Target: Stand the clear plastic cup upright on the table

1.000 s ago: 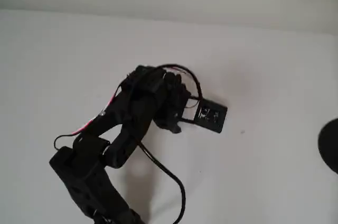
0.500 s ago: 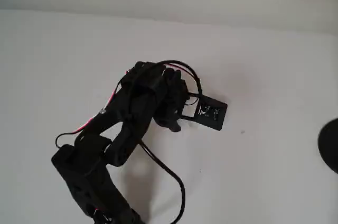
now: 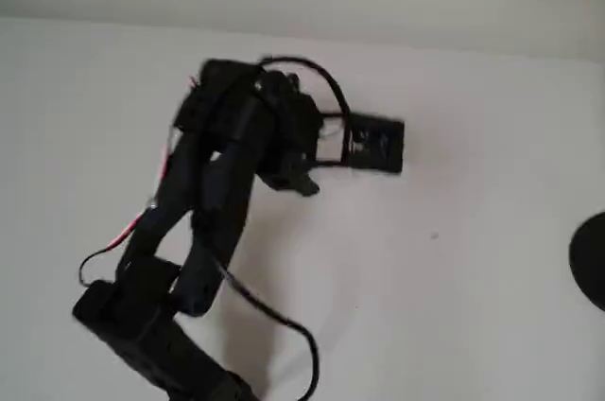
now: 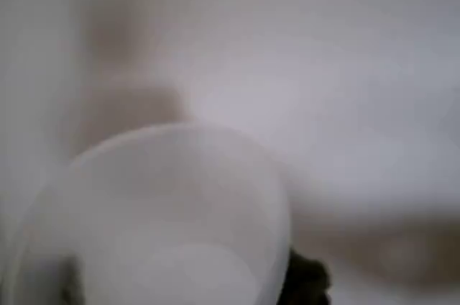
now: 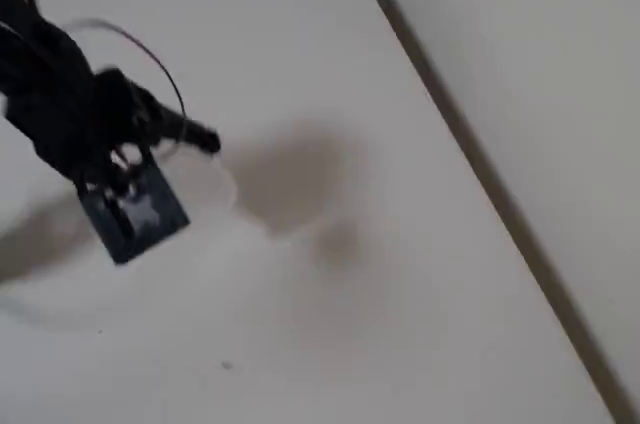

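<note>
A black robot arm (image 3: 203, 202) reaches across a plain white counter (image 3: 473, 155), its gripper (image 3: 326, 141) beside the black square plate (image 3: 376, 144) at its tip in the overhead view. The clear plastic cup (image 4: 154, 226) fills the lower left of the blurred wrist view, its round rim facing the camera, with a dark piece of the gripper just beside its lower right edge. In the fixed view a faint whitish outline of the cup (image 5: 205, 184) lies just right of the plate, close under the gripper and above a soft shadow on the counter. The fingers are clamped on the cup. A large black rounded shape (image 3: 591, 259) sits at the counter's right edge, well apart from the plate.
</note>
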